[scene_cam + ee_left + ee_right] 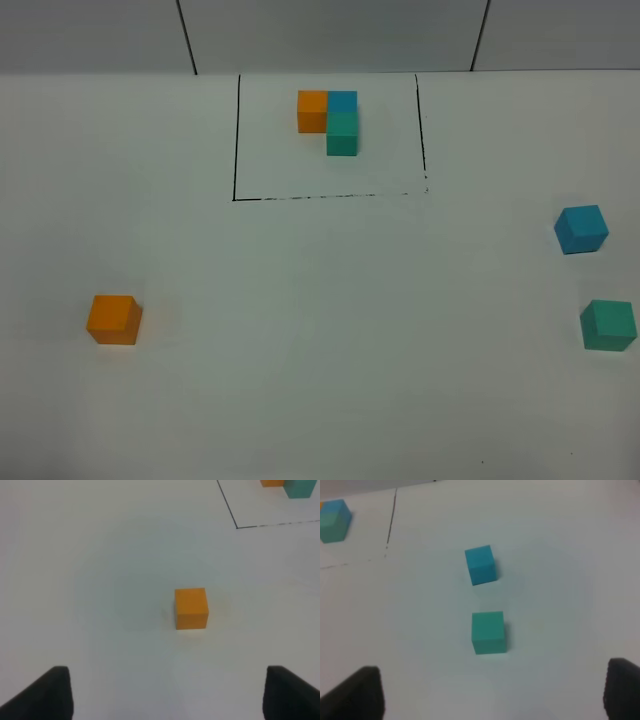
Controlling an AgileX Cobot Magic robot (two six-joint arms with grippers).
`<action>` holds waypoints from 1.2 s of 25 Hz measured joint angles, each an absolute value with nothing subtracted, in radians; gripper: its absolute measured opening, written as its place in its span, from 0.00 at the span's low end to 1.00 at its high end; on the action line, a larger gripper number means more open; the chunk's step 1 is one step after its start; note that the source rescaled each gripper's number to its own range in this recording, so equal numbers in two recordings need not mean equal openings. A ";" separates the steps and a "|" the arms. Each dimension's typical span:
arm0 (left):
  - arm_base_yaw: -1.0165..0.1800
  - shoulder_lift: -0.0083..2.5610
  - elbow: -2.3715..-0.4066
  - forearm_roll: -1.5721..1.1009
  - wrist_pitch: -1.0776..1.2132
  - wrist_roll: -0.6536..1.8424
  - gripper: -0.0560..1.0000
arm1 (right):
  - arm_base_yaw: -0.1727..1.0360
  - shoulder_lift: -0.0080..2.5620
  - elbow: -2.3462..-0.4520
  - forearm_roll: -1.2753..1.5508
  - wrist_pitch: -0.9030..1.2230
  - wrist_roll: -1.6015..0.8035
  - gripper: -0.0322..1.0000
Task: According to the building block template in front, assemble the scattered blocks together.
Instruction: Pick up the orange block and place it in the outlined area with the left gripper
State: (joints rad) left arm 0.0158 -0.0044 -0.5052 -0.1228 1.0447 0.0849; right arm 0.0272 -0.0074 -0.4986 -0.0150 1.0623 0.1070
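Note:
The template (330, 118) is an L of joined orange, blue and teal-green cubes inside a thin black drawn rectangle at the back middle. The loose orange cube (113, 319) sits at the left front; it also shows in the left wrist view (191, 608), ahead of my left gripper (167, 695), which is open and empty. The loose blue cube (581, 229) and teal-green cube (608, 325) sit at the right, apart from each other. In the right wrist view the blue cube (480, 564) and the teal-green cube (489, 632) lie ahead of my open, empty right gripper (492, 692).
The white table (330, 330) runs to a grey wall at the back. The black frame line (330, 196) is broken and dotted along its front side. Neither arm shows in the exterior high view.

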 joint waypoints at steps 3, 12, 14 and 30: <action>0.016 -0.004 -0.505 -0.123 1.045 0.085 0.68 | 0.027 -0.007 -0.499 -0.015 1.062 0.107 0.78; 0.016 -0.004 -0.505 -0.123 1.045 0.085 0.68 | 0.027 -0.007 -0.499 -0.015 1.062 0.107 0.78; 0.016 -0.004 -0.505 -0.123 1.045 0.085 0.68 | 0.027 -0.007 -0.499 -0.015 1.062 0.107 0.78; 0.016 -0.004 -0.505 -0.123 1.045 0.085 0.68 | 0.027 -0.007 -0.499 -0.015 1.062 0.107 0.78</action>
State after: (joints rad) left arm 0.0158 -0.0044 -0.5052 -0.1228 1.0447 0.0849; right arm 0.0272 -0.0074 -0.4986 -0.0150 1.0623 0.1070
